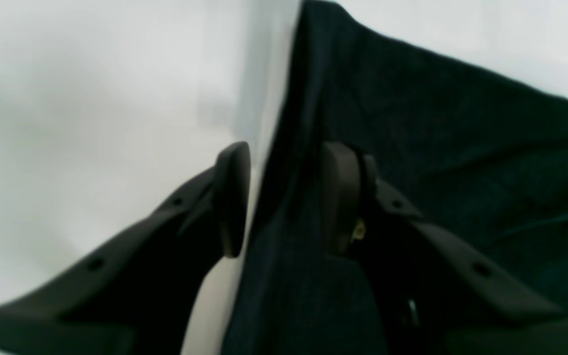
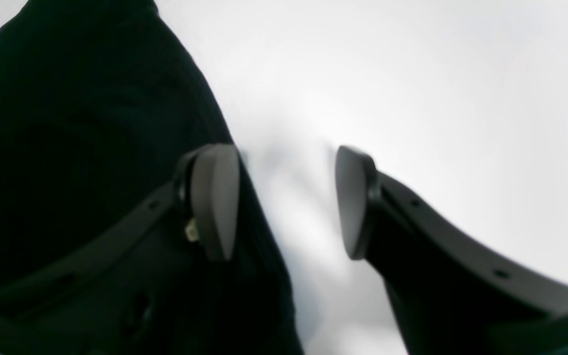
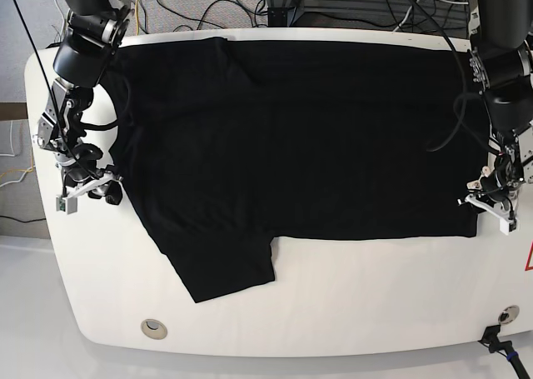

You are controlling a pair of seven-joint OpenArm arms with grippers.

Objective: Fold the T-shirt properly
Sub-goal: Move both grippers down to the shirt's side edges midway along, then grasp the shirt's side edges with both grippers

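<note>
The T-shirt (image 3: pixel 291 137), black with its plain side up, is spread flat across the white table (image 3: pixel 350 312), one sleeve trailing toward the near edge. The left gripper (image 1: pixel 284 197) is seen with jaws parted astride the shirt's side edge, nothing yet pinched, while the right gripper (image 2: pixel 286 199) is likewise parted, one finger over the cloth and the other over bare table. The opening grasp appears to be in hand; both jaws would need to be closed on the edges before a fold is lifted.

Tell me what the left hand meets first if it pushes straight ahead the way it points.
Most likely the T-shirt: in the left wrist view the open left hand straddles the shirt's edge, dark fabric running up between its fingers, one finger over the white table. Depth is unclear.
</note>
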